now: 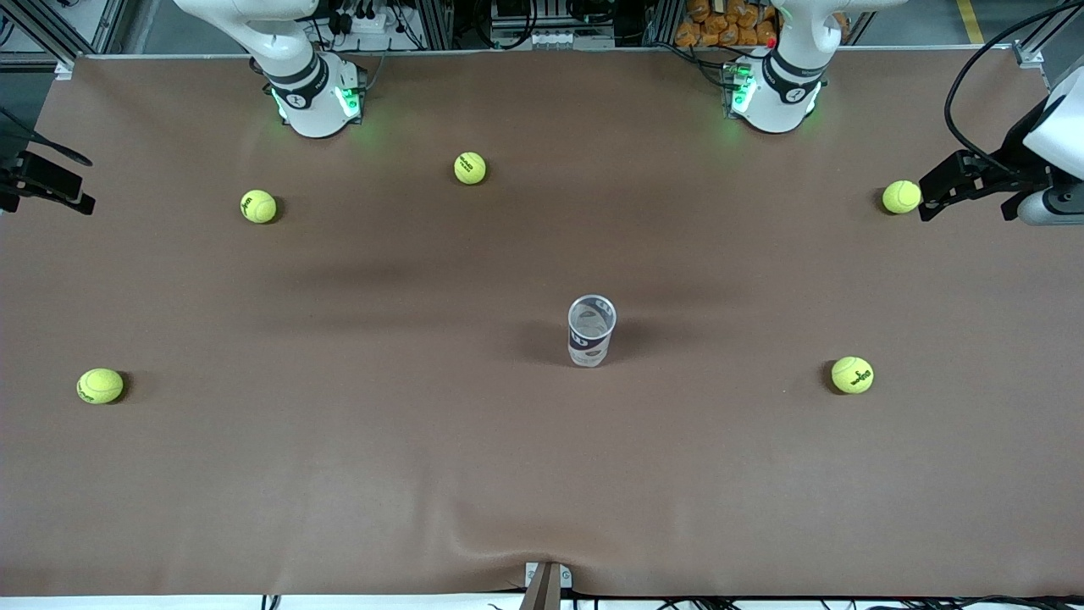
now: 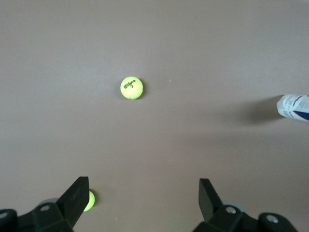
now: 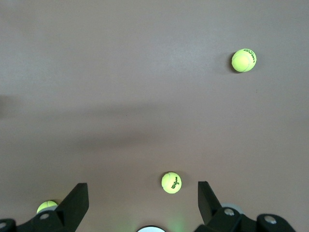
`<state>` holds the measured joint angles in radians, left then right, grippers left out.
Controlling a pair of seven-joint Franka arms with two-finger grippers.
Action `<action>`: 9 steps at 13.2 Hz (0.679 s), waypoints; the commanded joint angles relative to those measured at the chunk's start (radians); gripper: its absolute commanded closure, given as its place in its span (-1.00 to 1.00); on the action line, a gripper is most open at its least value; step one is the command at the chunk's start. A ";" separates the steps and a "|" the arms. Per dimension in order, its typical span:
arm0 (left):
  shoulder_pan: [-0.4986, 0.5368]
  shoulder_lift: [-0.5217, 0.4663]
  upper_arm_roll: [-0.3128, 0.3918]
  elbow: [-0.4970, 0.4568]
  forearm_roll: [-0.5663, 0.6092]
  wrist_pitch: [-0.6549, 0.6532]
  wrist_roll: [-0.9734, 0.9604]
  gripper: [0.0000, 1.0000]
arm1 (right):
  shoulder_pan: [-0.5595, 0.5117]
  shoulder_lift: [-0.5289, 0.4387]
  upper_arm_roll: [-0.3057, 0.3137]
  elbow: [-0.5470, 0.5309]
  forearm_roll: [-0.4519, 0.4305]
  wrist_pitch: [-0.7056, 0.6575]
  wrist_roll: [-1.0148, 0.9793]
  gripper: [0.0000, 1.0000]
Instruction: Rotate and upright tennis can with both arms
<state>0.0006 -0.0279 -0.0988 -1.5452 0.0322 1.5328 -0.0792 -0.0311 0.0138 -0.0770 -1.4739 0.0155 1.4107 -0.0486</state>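
1. Tennis can (image 1: 591,330): clear tube with a white, dark-blue and red label. It stands upright on the brown table (image 1: 423,474), open mouth up, about midway between the two arms' ends. Neither gripper touches it. In the left wrist view only its end shows at the frame edge (image 2: 294,107), well apart from that gripper's fingers.

2. Left gripper (image 2: 142,198): fingers spread wide apart, holding nothing. It hangs over the table's edge at the left arm's end, seen in the front view as a black shape (image 1: 965,182) at the frame's border. The arm moves slowly.

3. Right gripper (image 3: 142,200): fingers spread wide apart, holding nothing. It hangs at the right arm's end of the table, with only a dark part (image 1: 42,182) showing at the front view's border. The arm waits.

4. Tennis balls, yellow-green, five on the table, all well apart from the can:
   - one just beside the left gripper (image 1: 901,196), partly hidden by a finger in its wrist view (image 2: 89,200);
   - one nearer the front camera at the left arm's end (image 1: 852,374), ahead of the left gripper's fingers (image 2: 131,88);
   - one (image 1: 470,168) near the right arm's base;
   - one close to the right gripper (image 1: 258,206), between its fingers in its wrist view (image 3: 171,182);
   - one nearer the front camera at the right arm's end (image 1: 100,385).
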 commanded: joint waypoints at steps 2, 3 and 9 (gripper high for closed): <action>-0.018 -0.061 0.025 -0.053 0.000 -0.017 -0.014 -1.00 | -0.004 -0.006 0.005 0.004 0.006 -0.007 0.009 -1.00; -0.016 -0.066 0.030 -0.056 -0.014 -0.017 -0.014 -1.00 | -0.004 -0.006 0.005 0.004 0.006 -0.007 0.009 -1.00; -0.045 -0.055 0.060 -0.033 -0.005 -0.017 0.001 -1.00 | -0.004 -0.008 0.005 0.004 0.006 -0.007 0.009 -1.00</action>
<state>-0.0229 -0.0657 -0.0516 -1.5708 0.0302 1.5200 -0.0762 -0.0311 0.0138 -0.0768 -1.4739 0.0155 1.4107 -0.0486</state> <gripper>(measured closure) 0.000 0.000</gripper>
